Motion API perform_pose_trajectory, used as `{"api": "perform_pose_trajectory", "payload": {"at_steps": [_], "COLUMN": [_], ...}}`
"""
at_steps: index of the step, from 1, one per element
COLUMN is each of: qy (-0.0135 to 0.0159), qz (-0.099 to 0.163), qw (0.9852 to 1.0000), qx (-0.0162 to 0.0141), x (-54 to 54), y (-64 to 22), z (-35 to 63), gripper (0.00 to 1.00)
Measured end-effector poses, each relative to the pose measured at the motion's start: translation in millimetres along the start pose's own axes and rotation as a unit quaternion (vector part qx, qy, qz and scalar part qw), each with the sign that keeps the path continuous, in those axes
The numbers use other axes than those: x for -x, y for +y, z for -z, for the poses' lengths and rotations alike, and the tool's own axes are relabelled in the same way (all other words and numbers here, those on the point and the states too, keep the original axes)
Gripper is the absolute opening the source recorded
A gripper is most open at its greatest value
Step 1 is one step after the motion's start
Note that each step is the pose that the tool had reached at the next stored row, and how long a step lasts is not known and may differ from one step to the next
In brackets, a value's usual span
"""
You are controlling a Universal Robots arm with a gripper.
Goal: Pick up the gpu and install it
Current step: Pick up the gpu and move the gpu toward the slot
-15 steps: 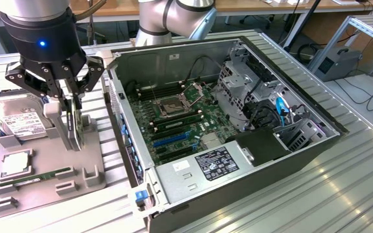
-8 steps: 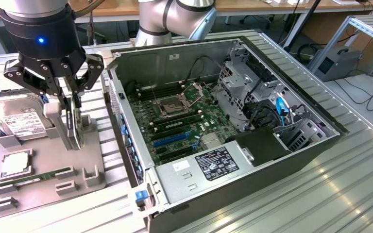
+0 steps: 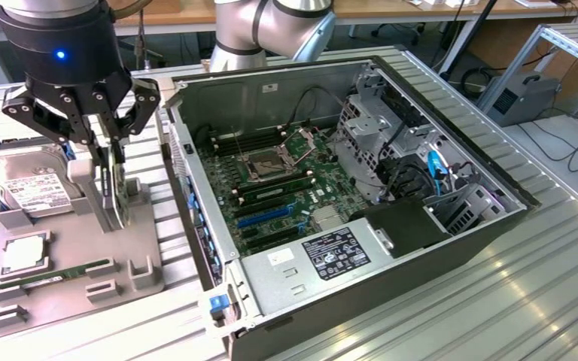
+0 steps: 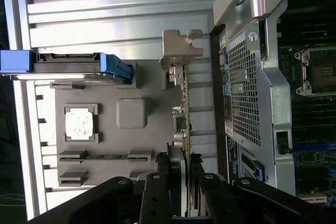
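Observation:
The gpu (image 3: pixel 118 197) stands on edge in the grey holder tray (image 3: pixel 73 244) at the exterior view's left, beside the open computer case (image 3: pixel 470 248). My gripper (image 3: pixel 111 159) hangs straight over it, and its fingers reach down on both faces of the card. In the wrist view the gpu (image 4: pixel 184 108) appears edge-on, with its pale metal bracket (image 4: pixel 181 51) at the far end. There my gripper (image 4: pixel 186 171) is closed around the near end of the thin board. The card's lower edge still sits at the tray's slot.
On the tray lie a silver hard drive (image 3: pixel 28 184) with blue rails (image 4: pixel 73 64), a square processor (image 3: pixel 23 252) and a green RAM stick (image 3: pixel 53 277). The case's motherboard (image 3: pixel 279 188) faces up, with blue slots (image 3: pixel 264 218) near the case's rear wall (image 4: pixel 252 87).

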State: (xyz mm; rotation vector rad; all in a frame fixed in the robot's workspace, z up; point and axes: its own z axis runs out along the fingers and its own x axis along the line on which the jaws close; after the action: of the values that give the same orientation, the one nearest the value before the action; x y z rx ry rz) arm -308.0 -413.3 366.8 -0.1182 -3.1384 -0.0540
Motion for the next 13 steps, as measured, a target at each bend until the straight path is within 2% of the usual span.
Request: {"api": "perform_pose_trajectory", "payload": {"at_steps": [13], "qy": [0.0], "qz": [0.0], "qw": [1.0], "qx": [0.0], "x": [0.0], "y": [0.4], "z": [12.7], "gripper": [0.27]}}
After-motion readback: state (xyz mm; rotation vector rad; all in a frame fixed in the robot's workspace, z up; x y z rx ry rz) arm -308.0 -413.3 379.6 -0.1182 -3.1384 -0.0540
